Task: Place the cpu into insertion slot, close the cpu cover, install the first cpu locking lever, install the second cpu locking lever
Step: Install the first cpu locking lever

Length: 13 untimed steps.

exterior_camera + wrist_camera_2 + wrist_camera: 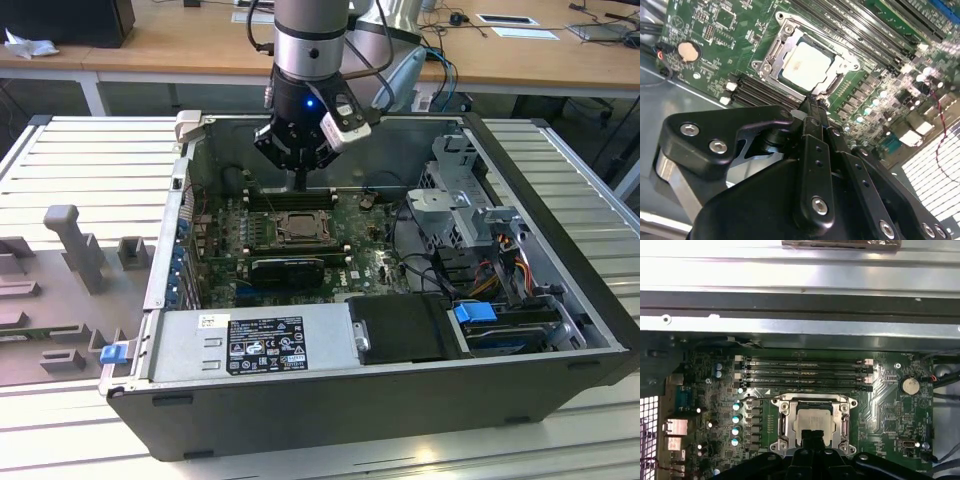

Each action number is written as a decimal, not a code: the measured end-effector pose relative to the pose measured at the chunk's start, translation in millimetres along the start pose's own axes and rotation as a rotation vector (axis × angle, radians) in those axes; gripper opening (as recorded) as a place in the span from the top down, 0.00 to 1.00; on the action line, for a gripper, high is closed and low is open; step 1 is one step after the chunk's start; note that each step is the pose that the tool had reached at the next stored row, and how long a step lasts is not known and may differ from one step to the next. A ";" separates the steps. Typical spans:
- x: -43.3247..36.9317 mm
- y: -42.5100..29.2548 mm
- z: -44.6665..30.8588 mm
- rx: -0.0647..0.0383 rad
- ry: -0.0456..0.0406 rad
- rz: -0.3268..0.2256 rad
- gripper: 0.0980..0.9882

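Note:
The cpu (807, 65) lies flat in the insertion slot (300, 228) of the green motherboard, its pale metal top showing in both wrist views (812, 420). The silvery cpu cover (785, 35) lies down around it like a frame (785, 415), with the chip showing through its window. My gripper (298, 181) hangs just above the socket's far edge in the exterior view. Its black fingers are pressed together with nothing between them, and the tips (812, 102) sit close over the socket's rim (812, 436). I cannot tell how the locking levers stand.
The open computer case (330, 420) rests on a slatted metal table. Black memory slots (805, 374) run beside the socket, and a coin battery (910, 385) sits nearby. A drive cage and cables (470, 215) fill the case at the exterior view's right. Grey fixtures (75, 240) stand at its left.

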<state>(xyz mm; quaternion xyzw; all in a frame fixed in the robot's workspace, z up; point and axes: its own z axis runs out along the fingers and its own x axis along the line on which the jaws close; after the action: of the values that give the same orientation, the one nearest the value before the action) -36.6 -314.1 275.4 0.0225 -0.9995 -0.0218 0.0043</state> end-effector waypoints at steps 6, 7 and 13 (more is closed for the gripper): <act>0.5 -0.1 2.1 0.001 0.0050 -0.114 0.99; 6.6 0.1 3.2 0.001 0.0040 -0.115 0.99; 15.3 0.2 9.2 0.001 -0.0002 -0.067 0.99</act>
<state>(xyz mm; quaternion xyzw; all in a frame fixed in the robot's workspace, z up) -52.0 -314.2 266.4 0.0560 -0.9982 -0.0214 0.0035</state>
